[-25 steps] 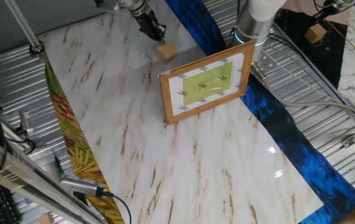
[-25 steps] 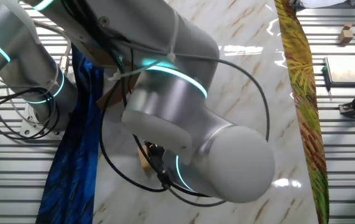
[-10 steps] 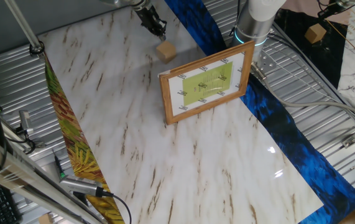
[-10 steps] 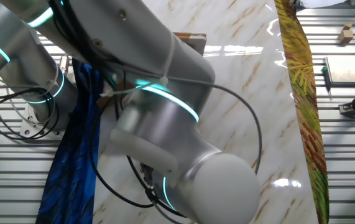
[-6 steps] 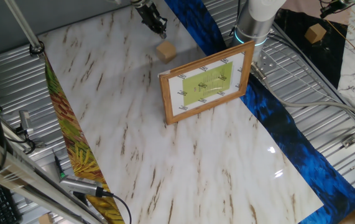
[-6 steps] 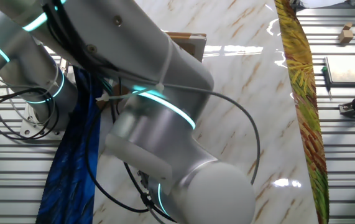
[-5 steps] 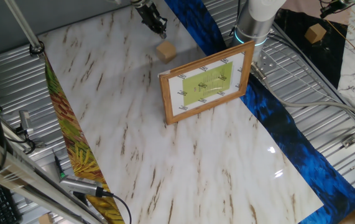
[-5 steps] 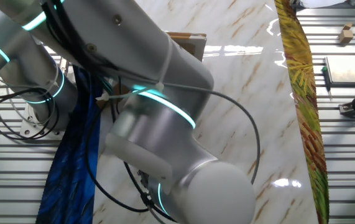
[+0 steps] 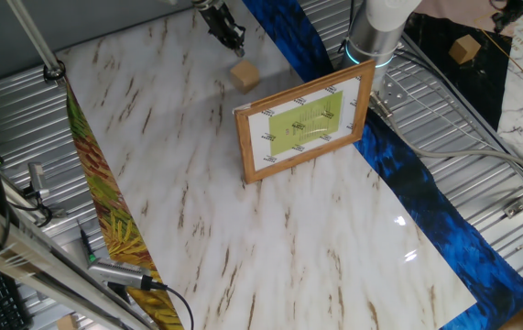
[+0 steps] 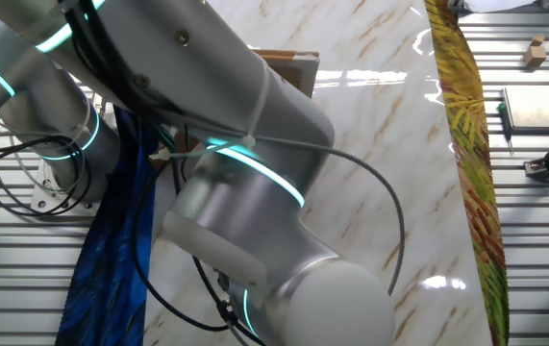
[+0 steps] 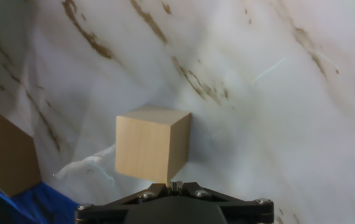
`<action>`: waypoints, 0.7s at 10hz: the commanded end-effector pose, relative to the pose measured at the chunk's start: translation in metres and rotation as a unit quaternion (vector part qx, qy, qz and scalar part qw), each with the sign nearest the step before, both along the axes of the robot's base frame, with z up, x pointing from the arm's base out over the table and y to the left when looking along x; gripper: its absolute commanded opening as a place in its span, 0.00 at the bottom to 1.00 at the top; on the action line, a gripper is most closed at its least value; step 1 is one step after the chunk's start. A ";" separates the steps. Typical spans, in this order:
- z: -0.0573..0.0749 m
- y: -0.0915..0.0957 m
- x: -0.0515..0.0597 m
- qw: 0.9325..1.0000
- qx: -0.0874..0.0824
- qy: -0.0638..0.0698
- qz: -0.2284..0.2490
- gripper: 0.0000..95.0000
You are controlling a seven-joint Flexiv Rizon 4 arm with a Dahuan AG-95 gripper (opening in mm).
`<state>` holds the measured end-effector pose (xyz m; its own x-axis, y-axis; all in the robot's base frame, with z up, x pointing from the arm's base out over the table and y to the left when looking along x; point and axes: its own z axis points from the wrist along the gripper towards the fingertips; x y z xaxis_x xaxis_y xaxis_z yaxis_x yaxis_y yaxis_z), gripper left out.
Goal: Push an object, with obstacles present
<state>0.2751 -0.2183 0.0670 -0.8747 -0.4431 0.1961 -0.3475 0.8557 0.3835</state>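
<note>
In one fixed view the wooden cube (image 9: 245,75) sits on the marble counter (image 9: 197,211), just off the far-left corner of the upright picture frame (image 9: 305,124). The pincer (image 9: 234,40) hangs on the cube's side away from the frame, apart from it, fingers drawn together. In the other fixed view the arm (image 10: 255,192) hides both. In the hand view the cube (image 11: 152,146) lies just ahead of the pincer (image 11: 174,185), slightly left, so a straight push would likely drive it past the frame.
</note>
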 end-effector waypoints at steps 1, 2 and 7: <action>0.001 0.003 0.001 1.000 0.001 -0.001 0.000 0.00; 0.001 0.006 0.003 1.000 0.001 -0.001 0.001 0.00; 0.004 0.042 0.027 1.000 -0.003 -0.003 0.003 0.00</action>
